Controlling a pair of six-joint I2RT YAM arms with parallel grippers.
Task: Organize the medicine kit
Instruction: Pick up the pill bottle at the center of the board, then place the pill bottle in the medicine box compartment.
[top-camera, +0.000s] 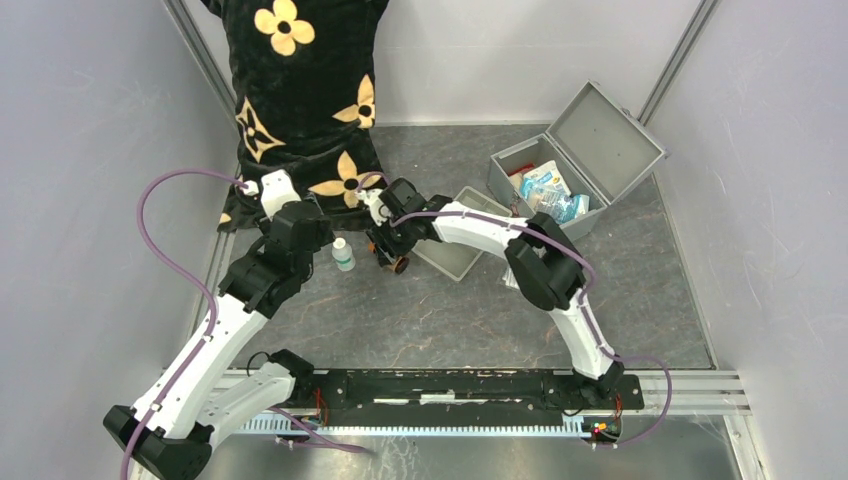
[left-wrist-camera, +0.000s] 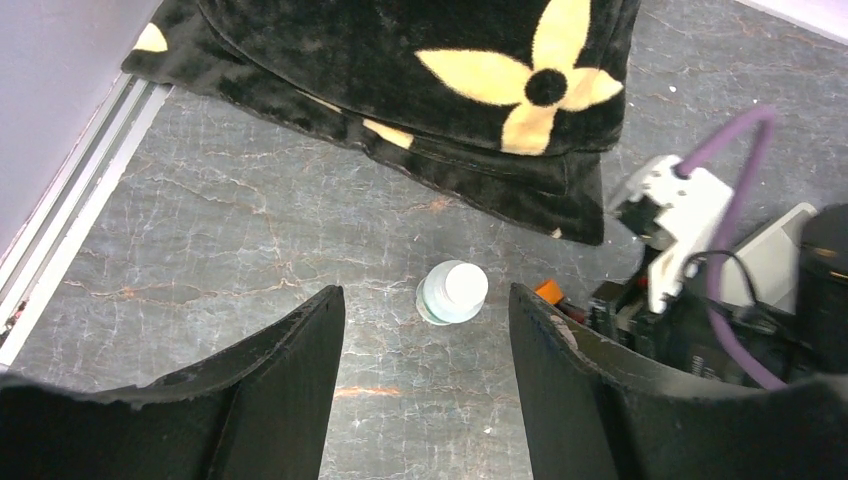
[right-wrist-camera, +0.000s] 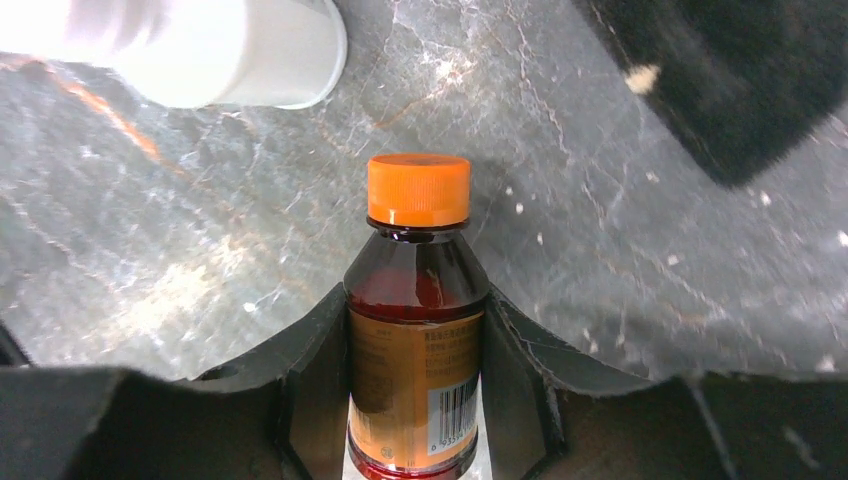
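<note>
My right gripper (right-wrist-camera: 416, 330) is shut on a brown syrup bottle (right-wrist-camera: 415, 330) with an orange cap and an orange label; it lies between the jaws, cap pointing away. In the top view that gripper (top-camera: 392, 255) sits at table centre with the orange cap (top-camera: 400, 265) showing. A small white-capped bottle (top-camera: 343, 254) stands upright just left of it; it also shows in the left wrist view (left-wrist-camera: 453, 292) and the right wrist view (right-wrist-camera: 200, 45). My left gripper (left-wrist-camera: 427, 330) is open, above and just short of that small bottle. The grey kit box (top-camera: 575, 160) stands open at back right.
A black cushion with yellow flowers (top-camera: 300, 90) lies at back left, its edge near both grippers (left-wrist-camera: 400, 90). A grey tray (top-camera: 462, 240) lies beside the box. Packets (top-camera: 552, 192) fill the box. A wall rail runs along the left (left-wrist-camera: 70, 190).
</note>
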